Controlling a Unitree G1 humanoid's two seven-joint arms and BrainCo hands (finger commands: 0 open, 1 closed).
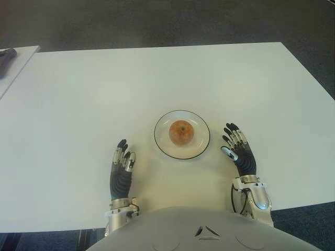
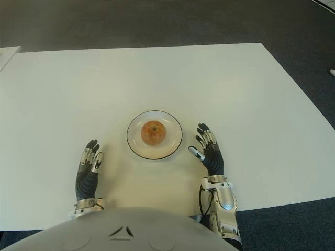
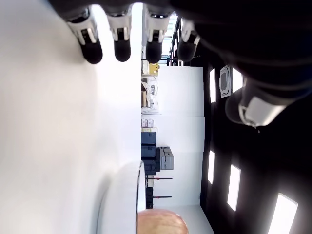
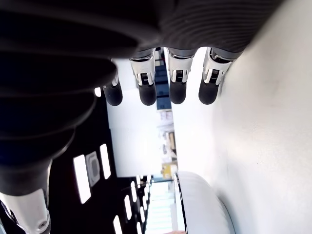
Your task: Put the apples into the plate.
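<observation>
One reddish-yellow apple (image 1: pixel 181 132) sits in the middle of a white plate (image 1: pixel 201 144) with a dark rim, on the white table (image 1: pixel 157 83). My left hand (image 1: pixel 122 166) shows flat to the left of the plate, fingers straight and holding nothing. To the right of the plate is my right hand (image 1: pixel 238 149), fingers extended and empty. The left wrist view catches the plate's edge (image 3: pixel 122 204) and part of the apple (image 3: pixel 162 222). The right wrist view shows the plate's rim (image 4: pixel 195 204) beyond the straight fingers (image 4: pixel 178 90).
A second white table (image 1: pixel 13 65) with a dark object (image 1: pixel 6 56) on it stands at the far left. Dark carpet floor (image 1: pixel 167 21) surrounds the table. My body (image 1: pixel 188 230) fills the near edge.
</observation>
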